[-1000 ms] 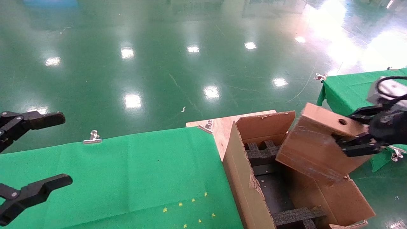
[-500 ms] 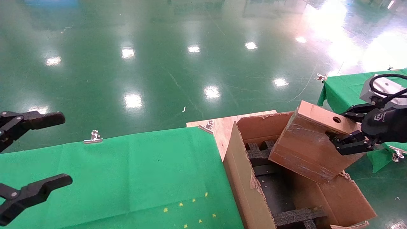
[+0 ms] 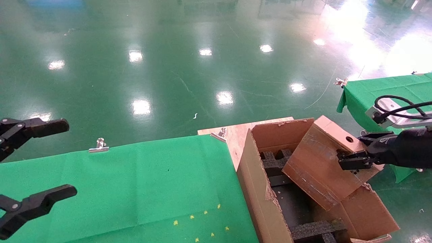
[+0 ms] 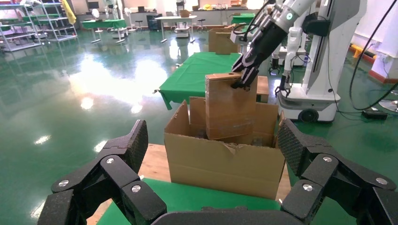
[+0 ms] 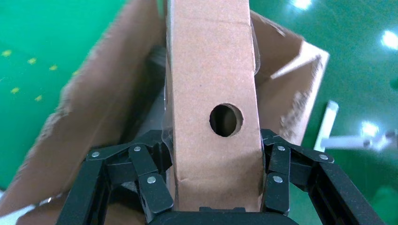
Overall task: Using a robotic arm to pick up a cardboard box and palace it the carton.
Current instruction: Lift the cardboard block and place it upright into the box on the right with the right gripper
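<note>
Placement is the step in hand: my right gripper (image 3: 352, 153) is clamped on the narrow holed end of the cardboard box (image 3: 320, 162), and the box hangs tilted over the open carton (image 3: 261, 199), its low corner already below the rim. In the right wrist view the fingers (image 5: 150, 180) press both broad faces just beside the round hole. From the carton's middle, the box sits toward two o'clock, near the far right flap, above the black foam inserts (image 3: 275, 160). Next I judge I must level it and lower it between the foam pieces before letting go. Compared with a second ago, the box is lower and further left, deeper into the carton. My left gripper (image 3: 33, 162) waits open at nine o'clock over the green table (image 3: 135, 182).
</note>
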`<act>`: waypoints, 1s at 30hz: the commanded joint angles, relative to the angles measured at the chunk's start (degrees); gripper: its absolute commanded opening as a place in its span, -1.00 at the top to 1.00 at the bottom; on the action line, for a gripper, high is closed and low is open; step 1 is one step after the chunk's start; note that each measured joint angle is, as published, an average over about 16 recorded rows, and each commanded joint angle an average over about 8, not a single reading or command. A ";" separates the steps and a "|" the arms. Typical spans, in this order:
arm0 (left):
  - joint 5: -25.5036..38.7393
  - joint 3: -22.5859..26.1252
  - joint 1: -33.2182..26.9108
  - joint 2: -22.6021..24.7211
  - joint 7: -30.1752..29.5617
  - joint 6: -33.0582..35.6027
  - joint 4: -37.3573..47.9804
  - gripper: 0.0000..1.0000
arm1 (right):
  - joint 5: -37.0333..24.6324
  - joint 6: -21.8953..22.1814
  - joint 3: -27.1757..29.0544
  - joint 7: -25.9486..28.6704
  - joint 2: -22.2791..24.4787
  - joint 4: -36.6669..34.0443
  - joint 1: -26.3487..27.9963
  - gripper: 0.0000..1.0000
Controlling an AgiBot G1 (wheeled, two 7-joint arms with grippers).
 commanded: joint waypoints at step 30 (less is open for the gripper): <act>0.00 0.00 0.01 0.00 0.00 -0.01 0.01 -1.00 | -5.14 11.93 -5.70 16.14 1.79 2.22 -6.62 1.00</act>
